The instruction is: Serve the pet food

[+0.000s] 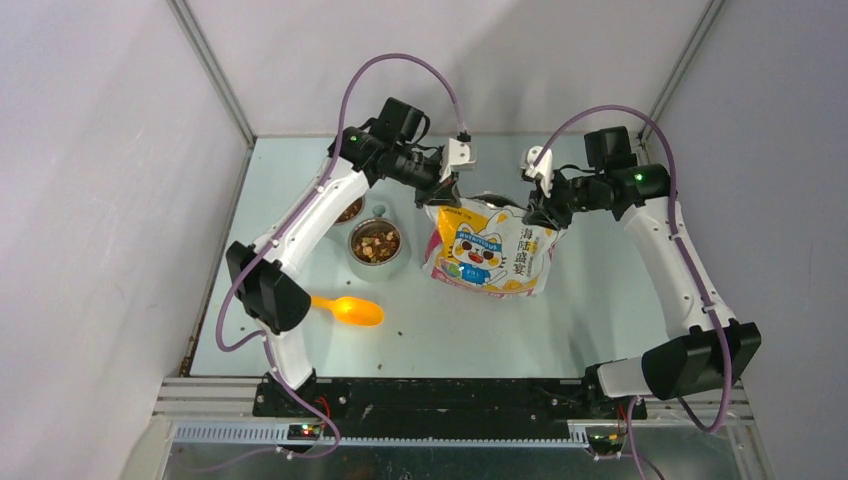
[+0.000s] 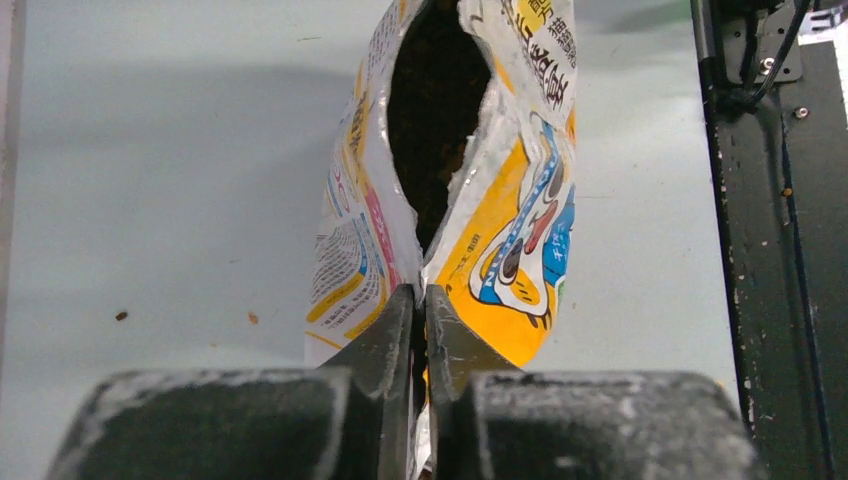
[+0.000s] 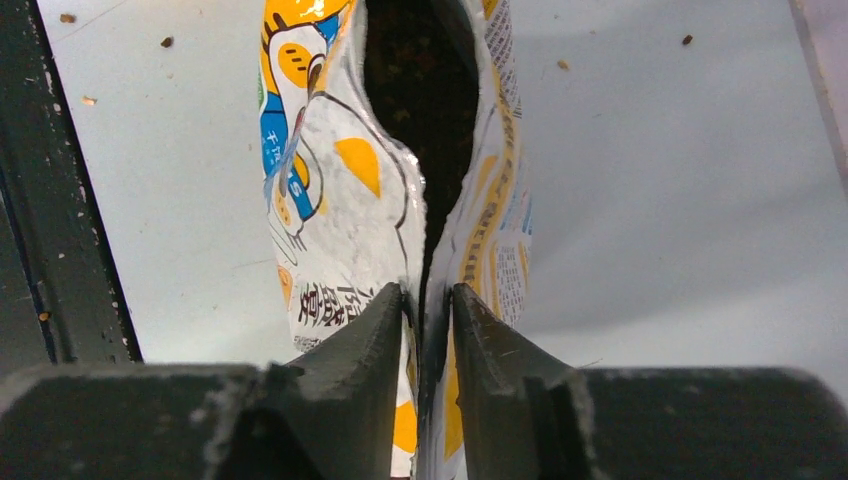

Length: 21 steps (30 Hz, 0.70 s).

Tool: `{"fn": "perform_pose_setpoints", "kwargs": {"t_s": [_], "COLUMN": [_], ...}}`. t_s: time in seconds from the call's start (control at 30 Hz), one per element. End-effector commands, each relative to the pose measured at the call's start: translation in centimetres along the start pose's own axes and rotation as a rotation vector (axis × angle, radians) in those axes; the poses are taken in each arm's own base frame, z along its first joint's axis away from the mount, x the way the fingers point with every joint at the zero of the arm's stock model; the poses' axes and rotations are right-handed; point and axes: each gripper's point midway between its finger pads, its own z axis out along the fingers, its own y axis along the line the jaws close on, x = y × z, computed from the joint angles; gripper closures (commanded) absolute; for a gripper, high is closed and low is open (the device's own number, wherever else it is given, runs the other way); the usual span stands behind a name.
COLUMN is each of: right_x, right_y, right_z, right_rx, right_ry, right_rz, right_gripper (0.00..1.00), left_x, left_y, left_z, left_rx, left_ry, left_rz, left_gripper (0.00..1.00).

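Risk, spill: the bag stands on the table, held by its two top corners with the mouth open. If either pinch slips or one arm lifts ahead of the other, it could sag sideways and dump food on the table.
Risk, tear: the torn rim is thin film, and pulling the corners further apart would likely rip it down the side.
Risk, knock: the left arm reaches across above the bowls, so a low swing of that arm could clip the near bowl.
Left gripper: clamped on the bag's left top corner, with the film pinched flat between the fingers.
Right gripper: clamped the same way on the right top corner.
Arm pose: both arms stretch to the far side and bend inward. The wrists face each other across the bag mouth, roughly mirrored.
Pet food: a heap fills the near bowl, just left of the bag. A little shows in a second bowl beyond it, mostly hidden by the left arm. More lies dark inside the bag, and stray crumbs dot the table.
Scoop: orange, lying near-left, well apart from both grippers.
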Motion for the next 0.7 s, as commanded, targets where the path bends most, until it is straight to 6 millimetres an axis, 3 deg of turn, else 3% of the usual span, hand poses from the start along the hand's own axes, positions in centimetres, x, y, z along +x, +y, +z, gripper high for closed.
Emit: {"fn": "perform_pose_setpoints", "kwargs": {"t_s": [0.0,0.23,0.37,0.53,0.63,0.67], "right_x": [-1.0,0.2,-0.4,-0.9,0.0,-0.3], "right_y": [-1.3,-1.8,-2.2,-1.7,-1.1,-0.9], "right_z": [-0.8,-3.3,-4.1,-3.1,-2.0,-1.6], "right_rx": [0.062,0.098,0.116,0.100,0.089,0.085], "right_ry": [-0.011,-0.021,-0.069,-0.064,0.003,0.002], "right_rz": [-0.048,-0.019,0.019,-0.008,-0.072,-0.096], "right_gripper": [0.76,1.00,1.00,1.00,0.73,0.67], "left_x": [-0.4,2.8,3.6,3.0,2.2,2.2], "left_y": [0.3,1.8,2.7,1.6,0.9,0.7], "left_z": [-0.2,-3.2,-4.1,-3.5,-2.8,-2.5], "left_rx": [-0.007,-0.076,-0.111,-0.058,-0.025,-0.014], "left_ry": [-0.016,0.066,0.079,0.072,0.049,0.043], "left_rz": [0.033,-0.034,-0.059,-0.057,-0.033,-0.030], "left_gripper": [0.95,1.00,1.00,1.00,0.97,0.88]}}
